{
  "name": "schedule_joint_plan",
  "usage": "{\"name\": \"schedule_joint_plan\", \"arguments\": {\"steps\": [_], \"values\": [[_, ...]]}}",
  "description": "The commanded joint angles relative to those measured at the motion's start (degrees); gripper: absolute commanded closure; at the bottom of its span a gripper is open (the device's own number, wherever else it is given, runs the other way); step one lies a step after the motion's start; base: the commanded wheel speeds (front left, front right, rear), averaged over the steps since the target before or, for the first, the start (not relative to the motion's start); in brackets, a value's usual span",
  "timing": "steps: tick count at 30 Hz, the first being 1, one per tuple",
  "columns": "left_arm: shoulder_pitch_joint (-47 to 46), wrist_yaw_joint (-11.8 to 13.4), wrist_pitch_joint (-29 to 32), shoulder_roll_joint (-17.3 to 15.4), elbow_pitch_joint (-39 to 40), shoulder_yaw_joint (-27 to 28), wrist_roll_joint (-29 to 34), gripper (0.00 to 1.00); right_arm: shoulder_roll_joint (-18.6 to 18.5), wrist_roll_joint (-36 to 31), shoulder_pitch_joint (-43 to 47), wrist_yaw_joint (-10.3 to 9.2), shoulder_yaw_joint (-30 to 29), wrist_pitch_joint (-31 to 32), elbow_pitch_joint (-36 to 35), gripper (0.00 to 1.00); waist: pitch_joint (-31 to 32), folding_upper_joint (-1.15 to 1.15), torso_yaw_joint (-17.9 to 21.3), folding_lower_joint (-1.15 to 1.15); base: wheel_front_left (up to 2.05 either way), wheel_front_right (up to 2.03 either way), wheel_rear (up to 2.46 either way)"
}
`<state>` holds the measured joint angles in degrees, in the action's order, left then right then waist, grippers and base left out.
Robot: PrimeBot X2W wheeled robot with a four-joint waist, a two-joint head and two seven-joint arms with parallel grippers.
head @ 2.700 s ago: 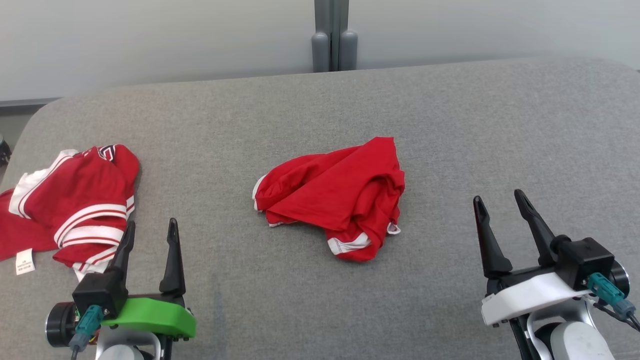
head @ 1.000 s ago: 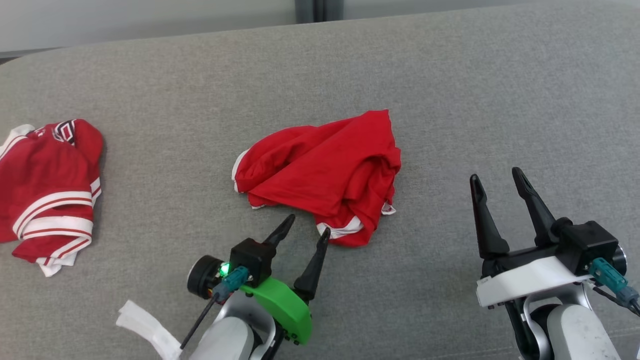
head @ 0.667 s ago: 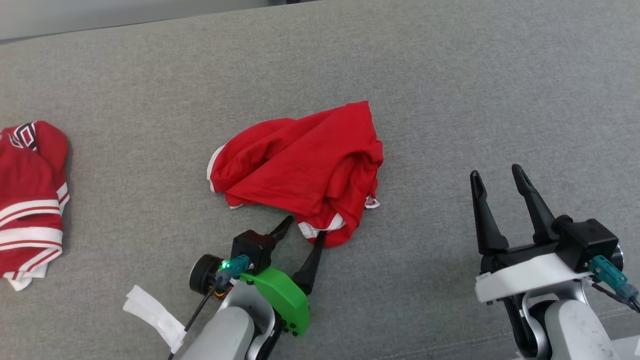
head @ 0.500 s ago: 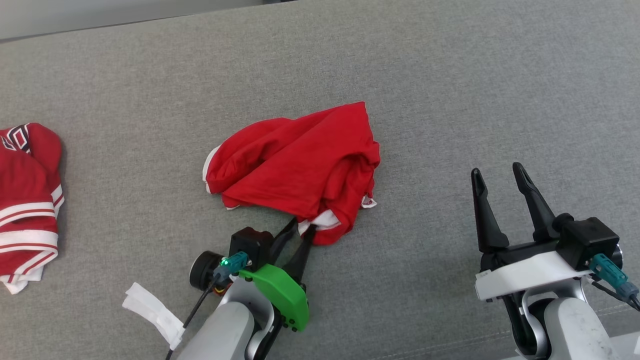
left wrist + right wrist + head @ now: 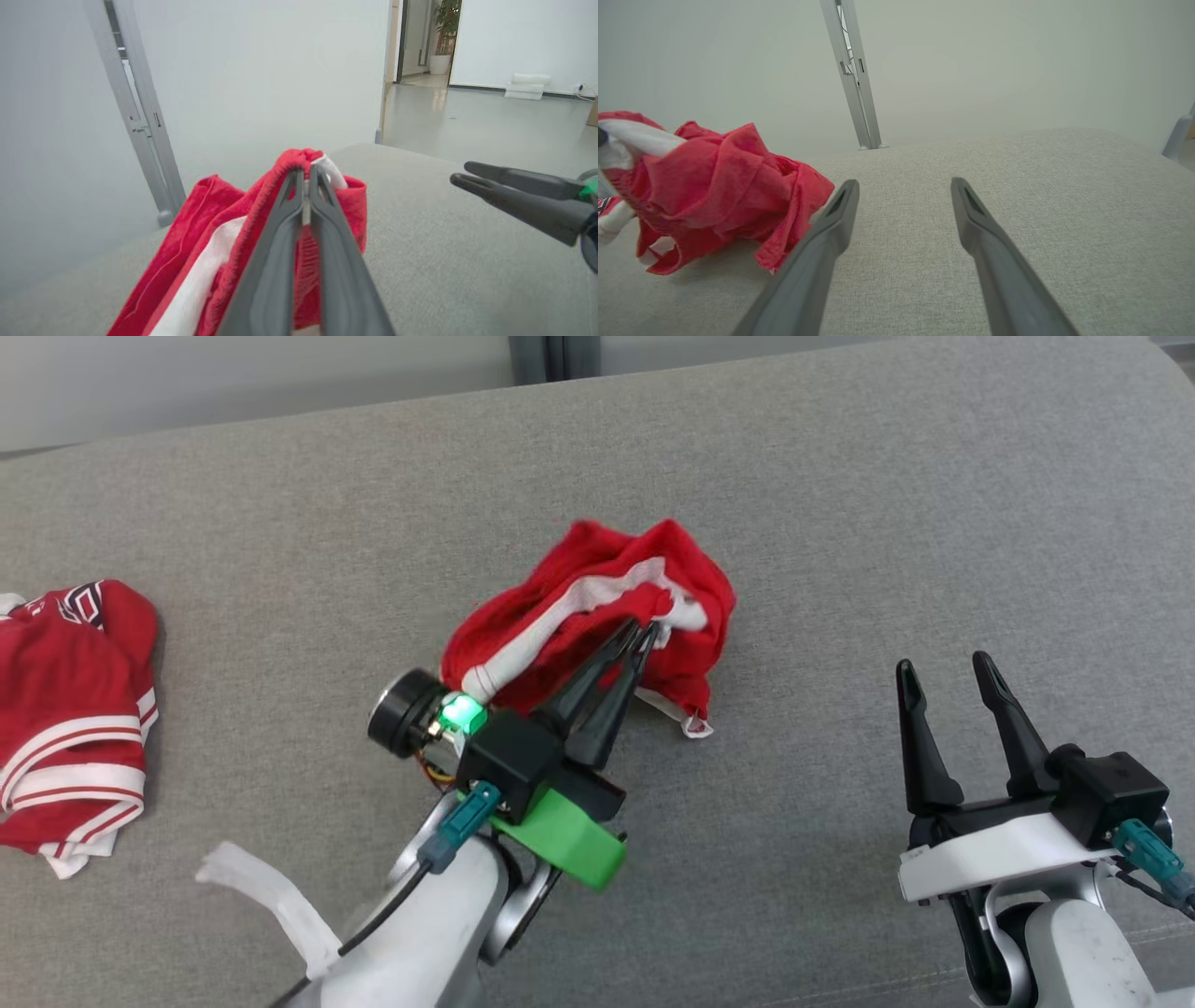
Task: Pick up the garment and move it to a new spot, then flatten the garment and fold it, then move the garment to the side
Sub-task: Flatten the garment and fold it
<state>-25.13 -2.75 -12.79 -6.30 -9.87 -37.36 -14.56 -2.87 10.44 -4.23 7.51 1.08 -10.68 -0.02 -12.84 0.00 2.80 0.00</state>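
Where the left gripper point(image 5: 649, 633) meets the cloth, its two dark fingers are pressed together on a fold of the red garment point(image 5: 691, 579), pinching a white-trimmed edge at the top of the bundle. In the left wrist view the fingertips of the same gripper point(image 5: 303, 170) sit just under the ridge of the garment point(image 5: 205, 200), which drapes down on both sides of them. A green lamp point(image 5: 459, 714) glows on that wrist.

The garment is near the middle of the grey fabric surface point(image 5: 840, 523). The right wrist view shows the crumpled red cloth point(image 5: 714, 186) raised in a heap, with its lowest folds touching the surface.

At its lower corner is a small white scrap point(image 5: 693, 728); whether it is a label or trim cannot be told.

The right gripper point(image 5: 943, 663) is well to the right of the garment, its fingers spread and holding nothing, with grey fabric showing in the gap between its tips point(image 5: 903, 183). A second red jersey with white stripes point(image 5: 75, 709) lies at the far left; its dark emblem point(image 5: 84, 602) is too small to read.

The left wrist view adds a doorway with a potted plant point(image 5: 446, 14).
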Motion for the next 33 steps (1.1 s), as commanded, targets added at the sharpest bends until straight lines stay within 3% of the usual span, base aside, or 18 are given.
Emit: {"name": "schedule_joint_plan", "arguments": {"steps": [1,9,17,19,25,29,33], "values": [[-2.2,0.0,0.7,-0.6,2.6,-0.4,0.8,1.00,-0.1,0.4,0.3,-0.04,0.0,-0.3,0.2,0.00,0.5,0.00,-0.3,0.00,0.00,0.00,0.00],[-11.2,-2.4,5.3,-0.4,11.8,-3.5,3.5,1.00,-0.1,1.7,-0.5,-0.05,0.8,-1.1,1.3,0.00,1.5,0.00,1.5,0.00,0.00,0.00,0.00],[-14.6,-3.5,9.3,-1.3,10.8,-5.6,1.9,1.00,-0.1,3.3,-0.3,-0.04,0.8,-2.3,2.7,0.00,1.4,0.00,4.0,0.00,0.00,0.00,0.00],[-13.3,-2.5,10.4,-2.5,10.0,-4.5,1.6,1.00,-0.1,3.5,-0.2,-0.04,0.4,-2.6,2.7,0.00,1.0,0.00,4.0,0.00,0.00,0.00,0.00],[-5.0,3.9,15.2,-8.2,8.2,2.6,-2.9,1.00,-0.1,2.9,-0.6,-0.04,-0.5,-2.9,2.7,0.00,-0.4,0.00,2.1,0.00,0.00,0.00,0.00],[2.5,8.3,14.6,-10.5,6.4,8.7,-7.6,1.00,-0.1,2.3,-1.1,-0.04,-0.8,-2.6,2.3,0.00,-1.1,0.00,0.6,0.00,0.00,0.00,0.00],[7.4,8.8,11.1,-9.8,1.4,12.6,-12.8,1.00,-0.1,1.6,-1.9,-0.04,-0.7,-2.1,1.8,0.00,-1.7,0.00,-0.6,0.00,0.00,0.00,0.00]]}}
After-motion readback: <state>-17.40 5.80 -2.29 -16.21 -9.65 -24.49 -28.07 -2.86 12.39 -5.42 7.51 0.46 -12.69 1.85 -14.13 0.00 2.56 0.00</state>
